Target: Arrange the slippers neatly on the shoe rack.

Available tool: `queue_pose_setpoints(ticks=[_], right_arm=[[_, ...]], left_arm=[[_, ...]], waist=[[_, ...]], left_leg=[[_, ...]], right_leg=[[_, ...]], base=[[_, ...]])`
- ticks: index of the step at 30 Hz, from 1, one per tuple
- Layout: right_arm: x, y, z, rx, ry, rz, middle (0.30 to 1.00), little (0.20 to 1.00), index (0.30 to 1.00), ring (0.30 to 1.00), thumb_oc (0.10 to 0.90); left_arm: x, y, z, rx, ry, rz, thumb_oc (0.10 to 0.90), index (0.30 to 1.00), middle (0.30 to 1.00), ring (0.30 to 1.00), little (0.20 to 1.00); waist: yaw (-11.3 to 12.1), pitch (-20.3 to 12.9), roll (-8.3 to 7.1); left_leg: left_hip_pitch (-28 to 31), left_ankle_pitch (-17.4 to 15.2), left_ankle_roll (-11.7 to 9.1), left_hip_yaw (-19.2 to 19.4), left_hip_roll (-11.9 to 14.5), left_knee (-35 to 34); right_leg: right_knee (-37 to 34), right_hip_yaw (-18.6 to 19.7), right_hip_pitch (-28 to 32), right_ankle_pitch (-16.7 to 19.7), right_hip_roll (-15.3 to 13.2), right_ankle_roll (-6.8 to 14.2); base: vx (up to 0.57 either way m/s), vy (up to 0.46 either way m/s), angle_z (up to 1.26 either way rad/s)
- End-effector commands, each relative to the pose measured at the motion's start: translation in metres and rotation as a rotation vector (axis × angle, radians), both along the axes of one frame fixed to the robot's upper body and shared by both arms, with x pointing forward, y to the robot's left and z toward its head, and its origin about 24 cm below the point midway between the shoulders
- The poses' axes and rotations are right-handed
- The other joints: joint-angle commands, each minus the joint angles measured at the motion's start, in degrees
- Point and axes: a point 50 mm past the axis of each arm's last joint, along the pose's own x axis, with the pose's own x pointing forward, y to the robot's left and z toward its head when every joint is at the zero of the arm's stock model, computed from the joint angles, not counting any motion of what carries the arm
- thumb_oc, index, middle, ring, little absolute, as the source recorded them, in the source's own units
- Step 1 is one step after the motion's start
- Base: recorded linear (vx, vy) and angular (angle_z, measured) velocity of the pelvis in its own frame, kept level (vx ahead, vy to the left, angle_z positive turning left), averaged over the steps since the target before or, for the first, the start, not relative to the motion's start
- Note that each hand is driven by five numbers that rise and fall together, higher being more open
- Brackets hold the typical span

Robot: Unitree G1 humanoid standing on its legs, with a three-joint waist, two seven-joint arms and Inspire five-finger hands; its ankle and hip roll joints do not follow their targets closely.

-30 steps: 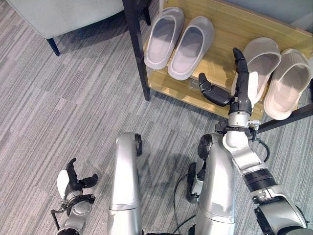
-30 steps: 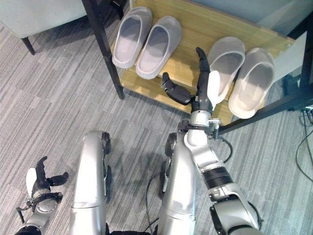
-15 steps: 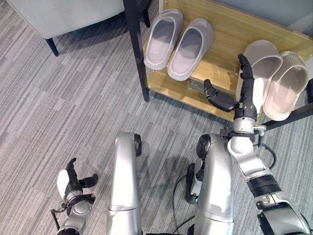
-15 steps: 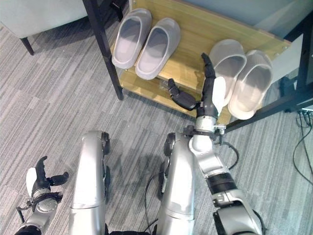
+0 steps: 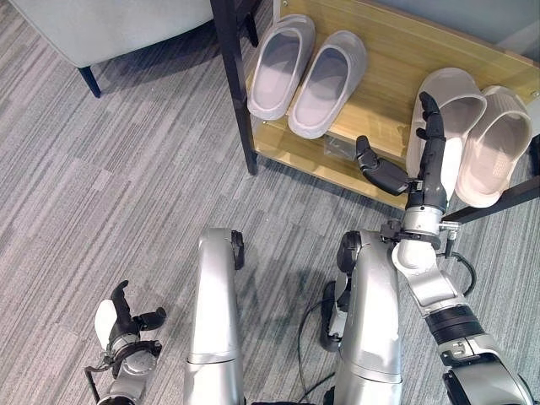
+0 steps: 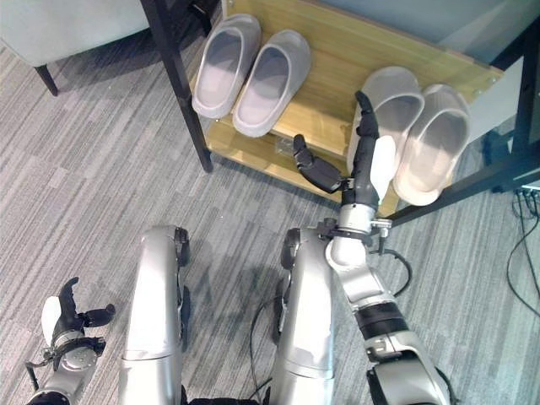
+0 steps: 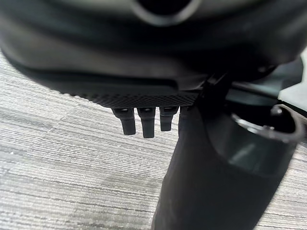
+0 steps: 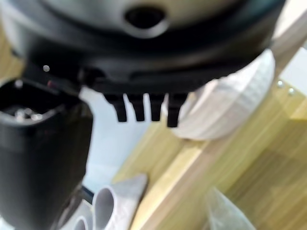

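Note:
A grey pair of slippers [image 5: 283,63] [image 5: 327,80] lies side by side at the left of the wooden shoe rack shelf [image 5: 396,55]. A beige pair [image 5: 462,99] [image 5: 502,139] lies close together at the right. My right hand [image 5: 429,164] is open. Its straight fingers [image 8: 144,108] run along the left side of the left beige slipper [image 8: 230,100], and the thumb is spread out over the shelf. My left hand [image 5: 118,325] hangs open low over the carpet at the lower left, holding nothing.
The rack's black post [image 5: 232,84] stands at the shelf's left front corner and a black bar [image 5: 498,202] runs by its right front. A grey armchair [image 5: 110,25] with a dark leg sits at the top left. Striped grey carpet [image 5: 101,186] covers the floor.
My right hand has moved right along the shelf, up against the left beige slipper. My left hand has sunk a little.

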Motion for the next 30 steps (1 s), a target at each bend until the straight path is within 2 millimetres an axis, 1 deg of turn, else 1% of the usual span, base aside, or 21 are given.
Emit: queue_pose_setpoints(ticks=[1,2,3,4,6,9,12,15,19,20,21,22,23,24,25,27,28,30], right_arm=[[-0.021,0.022,-0.004,0.071,-0.083,0.103,0.9,0.9,0.9,0.9,0.8],[-0.024,0.029,0.008,0.113,-0.144,0.157,0.9,0.9,0.9,0.9,0.8],[-0.024,0.029,0.009,0.112,-0.146,0.157,0.9,0.9,0.9,0.9,0.8],[-0.032,0.035,0.024,0.111,-0.226,0.201,0.9,0.9,0.9,0.9,0.8],[-0.04,0.038,0.037,0.089,-0.298,0.224,0.9,0.9,0.9,0.9,0.8],[-0.056,0.041,0.052,0.067,-0.393,0.259,0.9,0.9,0.9,0.9,0.8],[-0.068,0.039,0.056,0.06,-0.435,0.267,0.9,0.9,0.9,0.9,0.8],[-0.073,0.037,0.058,0.053,-0.453,0.263,0.9,0.9,0.9,0.9,0.8],[-0.084,0.034,0.06,0.009,-0.48,0.246,0.9,0.9,0.9,0.9,0.8],[-0.089,0.032,0.062,-0.031,-0.492,0.238,0.9,0.9,0.9,0.9,0.8],[-0.099,0.034,0.068,-0.068,-0.526,0.262,0.9,0.9,0.9,0.9,0.8],[-0.113,0.036,0.076,-0.082,-0.592,0.291,0.9,0.9,0.9,0.9,0.8],[-0.125,0.035,0.083,-0.103,-0.644,0.307,0.9,0.9,0.9,0.9,0.8],[-0.126,0.035,0.083,-0.104,-0.645,0.307,0.9,0.9,0.9,0.9,0.8],[-0.137,0.03,0.089,-0.158,-0.677,0.28,0.9,0.9,0.9,0.9,0.8],[-0.139,0.024,0.088,-0.19,-0.659,0.251,0.9,0.9,0.9,0.9,0.8],[-0.137,0.021,0.085,-0.19,-0.63,0.242,0.9,0.9,0.9,0.9,0.8],[-0.135,0.016,0.079,-0.197,-0.58,0.229,0.9,0.9,0.9,0.9,0.8]], left_arm=[[-0.02,0.018,0.001,0.099,0.032,0.008,0.8,0.9,0.9,0.9,0.9],[-0.022,0.015,-0.001,0.084,0.04,0.001,0.8,0.9,0.9,0.9,0.9],[-0.021,0.015,-0.001,0.084,0.038,0.001,0.8,0.9,0.9,0.9,0.9],[-0.024,0.011,-0.005,0.07,0.056,-0.012,0.8,0.9,0.9,0.9,0.9],[-0.024,0.009,-0.006,0.072,0.059,-0.028,0.8,0.9,0.9,0.9,0.9],[-0.02,0.009,-0.003,0.091,0.048,-0.042,0.8,0.9,0.9,0.9,0.9],[-0.02,0.008,-0.002,0.099,0.043,-0.05,0.8,0.9,0.9,0.9,0.9],[-0.021,0.007,-0.002,0.097,0.039,-0.051,0.8,0.9,0.9,0.9,0.9],[-0.026,0.006,-0.003,0.092,0.034,-0.044,0.8,0.9,0.9,0.9,0.9],[-0.032,0.005,-0.005,0.078,0.027,-0.028,0.8,0.9,0.9,0.9,0.9],[-0.037,0.006,-0.005,0.068,0.015,-0.012,0.8,0.9,0.9,0.9,0.9],[-0.039,0.005,-0.003,0.061,-0.004,-0.002,0.8,0.9,0.9,0.9,0.9],[-0.036,0.003,0.0,0.051,-0.036,0.007,0.8,0.9,0.9,0.9,0.9],[-0.035,0.003,0.0,0.051,-0.037,0.006,0.8,0.9,0.9,0.9,0.9],[-0.023,0.007,0.011,0.042,-0.128,0.052,0.8,0.9,0.9,0.9,0.9],[-0.008,0.012,0.027,0.044,-0.228,0.08,0.8,0.9,0.9,0.9,0.9],[0.005,0.013,0.04,0.066,-0.279,0.063,0.8,0.9,0.9,0.9,0.9],[0.022,0.014,0.057,0.106,-0.34,0.025,0.8,0.9,0.9,0.9,0.9]], waist=[[2.67,-2.17,2.01],[2.73,-2.17,2.05],[2.75,-2.17,2.04],[2.62,-2.17,2.03],[2.55,-2.17,1.92],[2.28,-2.17,1.63],[2.06,-2.17,1.28],[1.95,-2.17,1.08],[1.94,-2.17,0.88],[2.13,-2.17,0.77],[2.2,-2.17,0.71],[2.01,-2.17,0.38],[1.76,-2.17,-0.12],[1.79,-2.17,-0.12],[1.48,-2.17,-0.78],[1.24,-2.17,-1.6],[1.18,-2.17,-2.04],[1.18,-2.17,-2.84]], left_leg=[[-4.55,3.52,4.53,-0.03,-3.79,-4.93],[-4.55,3.56,4.48,0.12,-3.69,-4.91],[-4.55,3.48,4.48,0.11,-3.67,-4.99],[-4.55,3.56,4.51,0.12,-3.71,-4.88],[-4.55,3.43,4.51,0.06,-3.76,-4.82],[-4.55,3.19,4.57,0.07,-3.64,-4.68],[-4.55,3.23,4.63,0.1,-3.57,-4.58],[-4.55,3.27,4.62,0.11,-3.58,-4.56],[-4.55,3.46,4.59,0.17,-3.53,-4.8],[-4.55,3.61,4.53,0.21,-3.58,-4.81],[-4.55,3.64,4.5,0.13,-3.6,-4.95],[-4.55,3.75,4.5,0.13,-3.64,-4.88],[-4.55,3.92,4.5,0.15,-3.76,-4.78],[-4.55,3.9,4.5,0.17,-3.79,-4.87],[-4.55,4.32,4.47,0.13,-3.98,-4.83],[-4.55,4.88,4.25,0.41,-4.06,-6.17],[-4.55,5.13,4.14,0.47,-4.07,-7.36],[-4.55,6.01,4.04,0.82,-4.18,-10.7]], right_leg=[[-0.91,1.57,2.62,0.34,-0.01,-5.46],[-0.81,1.64,2.62,0.47,0.12,-5.37],[-0.9,1.6,2.62,0.38,0.1,-5.42],[-0.76,1.56,2.62,0.36,0.16,-5.33],[-0.67,1.58,2.62,0.33,0.21,-5.28],[-0.68,1.5,2.62,0.22,0.14,-5.3],[-0.55,1.36,2.62,0.22,-0.04,-5.24],[-0.55,1.32,2.62,0.24,-0.08,-5.22],[-0.82,1.3,2.62,0.34,-0.05,-5.11],[-0.77,1.44,2.62,0.62,0.09,-4.96],[-0.91,1.44,2.62,0.74,0.15,-4.96],[-0.98,1.46,2.62,0.93,0.26,-4.89],[-1.01,1.37,2.62,1.0,0.19,-4.81],[-1.08,1.37,2.62,0.93,0.14,-4.85],[-1.26,1.32,2.62,1.28,0.09,-4.57],[-2.63,1.34,2.62,1.72,0.08,-4.49],[-3.69,1.18,2.63,1.91,0.02,-4.52],[-7.07,0.76,2.86,2.95,-0.22,-4.59]], base=[[0.0,0.0,0.0],[0.0,0.0,0.0],[0.0,0.0,0.0],[0.0,0.009,-0.03],[0.0,0.006,-0.04],[0.01,0.005,-0.02],[0.0,0.0,0.0],[0.0,0.0,0.0],[0.0,0.0,0.0],[0.0,0.0,0.0],[0.0,0.0,0.0],[0.0,0.0,0.0],[0.0,0.0,0.0],[0.0,0.0,0.0],[0.01,0.034,0.02],[-0.01,0.038,0.03],[-0.04,0.035,0.0],[-0.06,0.029,-0.03]])
